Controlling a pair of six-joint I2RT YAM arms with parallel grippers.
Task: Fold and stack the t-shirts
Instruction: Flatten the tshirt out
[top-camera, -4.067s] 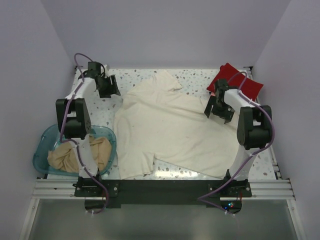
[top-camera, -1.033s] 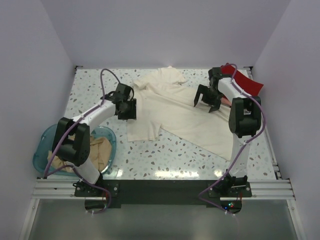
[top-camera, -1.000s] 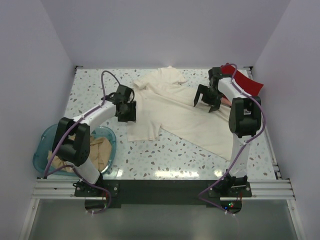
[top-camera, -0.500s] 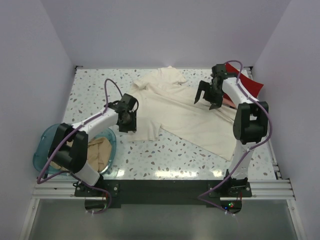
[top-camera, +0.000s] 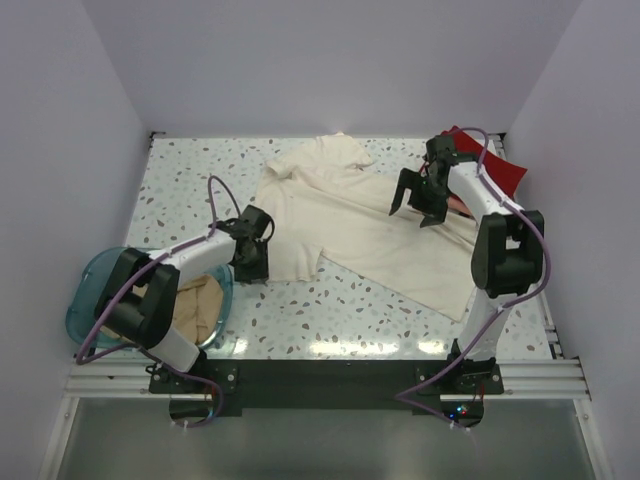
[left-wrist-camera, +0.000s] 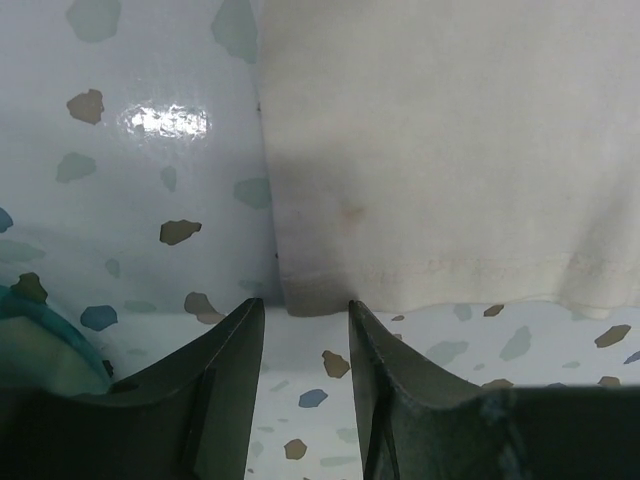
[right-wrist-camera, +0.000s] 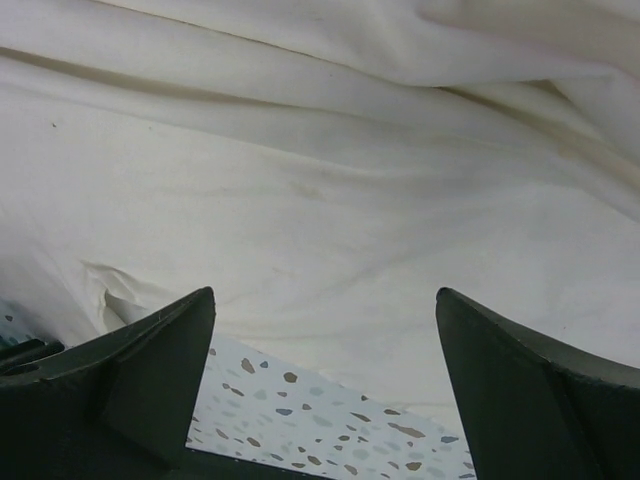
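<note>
A cream-white t-shirt (top-camera: 350, 225) lies flat across the middle of the table, its hem toward the near right. My left gripper (top-camera: 250, 266) is low at the shirt's near-left corner. In the left wrist view the left gripper (left-wrist-camera: 305, 310) is narrowly open, with that corner (left-wrist-camera: 315, 290) just ahead of the fingertips. My right gripper (top-camera: 413, 208) hovers wide open over the shirt's far-right part, and in the right wrist view the right gripper (right-wrist-camera: 322, 300) has cloth and a strip of bare tabletop under it. A red t-shirt (top-camera: 495, 172) lies at the back right. A tan-beige t-shirt (top-camera: 198, 298) sits in the tub.
The translucent blue tub (top-camera: 92, 290) stands at the near left edge, and its rim shows in the left wrist view (left-wrist-camera: 25, 325). A thin pink sliver (top-camera: 460, 207) shows beside the right arm. Side walls stand close on both sides. Bare speckled tabletop (top-camera: 340, 310) lies in front.
The shirt now lies narrower than 4 s ago. In the last second my left gripper slid along its left edge to the near corner. My right gripper shifted slightly right.
</note>
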